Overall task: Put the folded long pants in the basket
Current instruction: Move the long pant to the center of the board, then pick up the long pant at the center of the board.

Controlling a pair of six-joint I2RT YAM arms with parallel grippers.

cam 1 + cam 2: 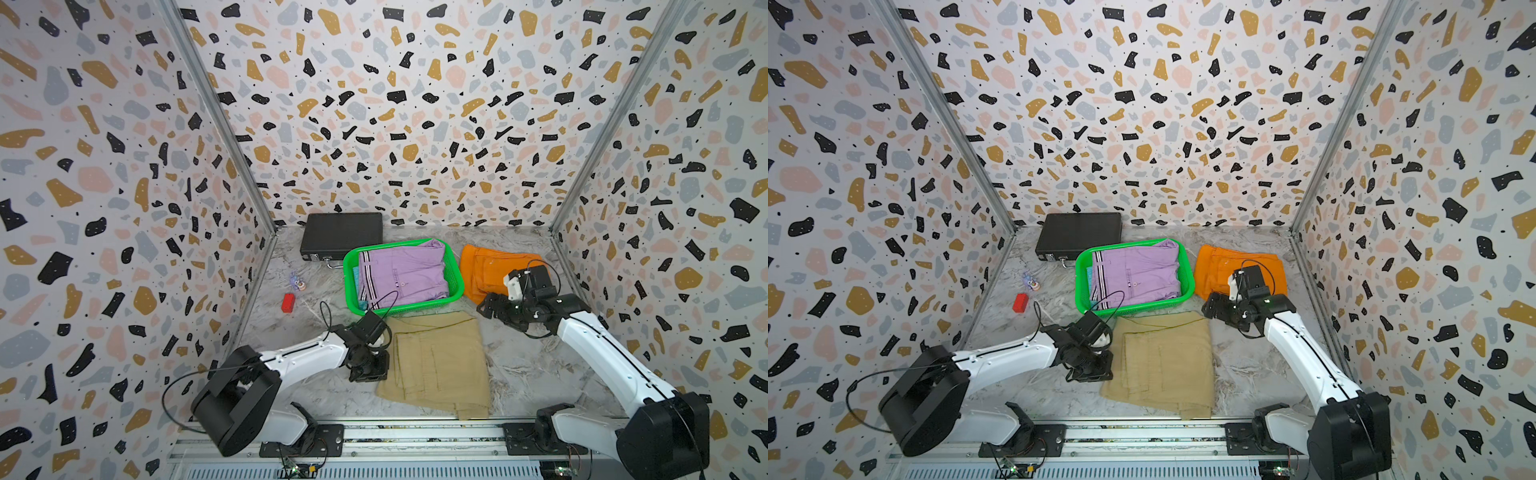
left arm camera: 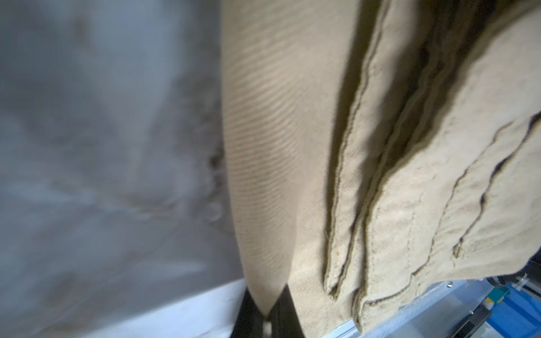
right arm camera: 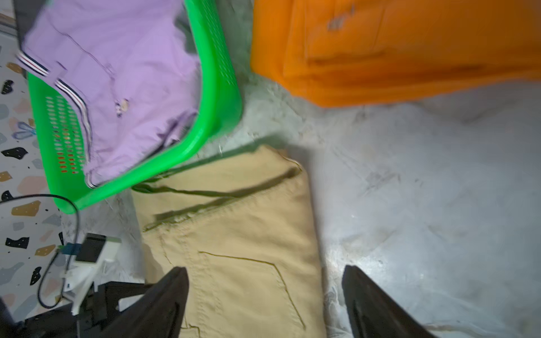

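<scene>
- a booth with speckled terrazzo walls (image 1: 395, 104) closes round a grey marbled surface (image 1: 519, 365).
- the basket (image 1: 349, 286) stands mid-surface toward the back wall. the khaki pants (image 1: 440, 365) lie flat just in front of it, their far edge next to its near rim.
- the khaki pair's long axis runs front to back, so the basket lies straight ahead along that axis, a short carry away from the robot.
- the left gripper (image 2: 265, 317) is pinched tight on the left edge of the khaki pair; the left wrist view shows cloth drawn between its jaws.
- the right gripper (image 3: 265, 270) has its jaws spread wide and holds nothing. it hovers near the khaki pair's far right corner, beside the orange pants (image 1: 490, 266).
- judgement: the left arm has the lead, and the right is the nearer one for the unheld right edge, which would likely droop on a one-sided lift.
- count of pants: four. two are in the basket, the lilac pants (image 1: 403, 274) on top and a sliver of cyan pants (image 1: 355, 276) beneath. khaki and orange lie on the surface.
- one basket, one black box (image 1: 340, 235), one red block (image 1: 287, 302), one small toy (image 1: 298, 282).
</scene>
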